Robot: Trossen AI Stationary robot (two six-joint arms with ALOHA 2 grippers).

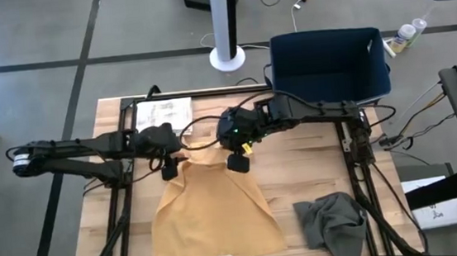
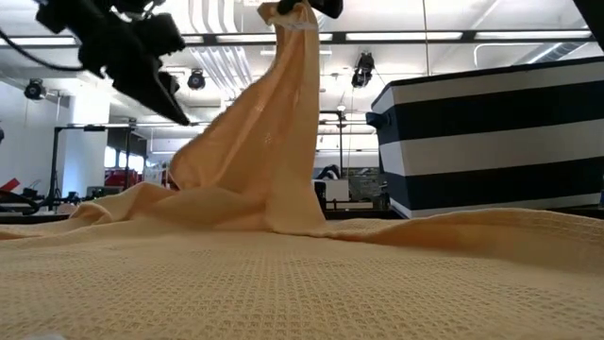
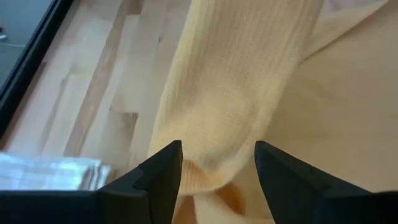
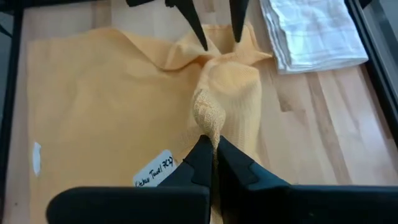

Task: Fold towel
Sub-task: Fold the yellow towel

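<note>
Towel (image 1: pixel 215 216), yellow, waffle-weave, lies spread on the wooden table (image 1: pixel 315 170) in the high view, its far edge drawn up into a peak between the two grippers. The left gripper (image 1: pixel 169 168) sits at the towel's far left corner; the right gripper (image 1: pixel 238 162) sits at the peak, just beside it. A folded white cloth (image 1: pixel 163 113) lies at the table's far left, a crumpled grey cloth (image 1: pixel 332 222) at its near right, and a dark blue bin (image 1: pixel 328 65) stands beyond the far edge.

Low view: the towel (image 2: pixel 283 274) fills the foreground and rises in a tall fold to the right gripper (image 2: pixel 302 8) at the upper edge. The left gripper (image 2: pixel 156 80) hangs apart from the raised fold. A striped bin (image 2: pixel 491 142) stands behind.

Left wrist view: the left gripper (image 3: pixel 217 168) has its fingers (image 3: pixel 163 171) spread, a bunched ridge of towel (image 3: pixel 242 93) lying between them, not pinched.

Right wrist view: the right gripper (image 4: pixel 212 152) is closed, pinching the towel's (image 4: pixel 118 106) gathered tip. A label (image 4: pixel 154 169) lies on the towel. The left gripper's (image 4: pixel 214 28) fingertips hover at the far fold, near the white cloth (image 4: pixel 314 31).
</note>
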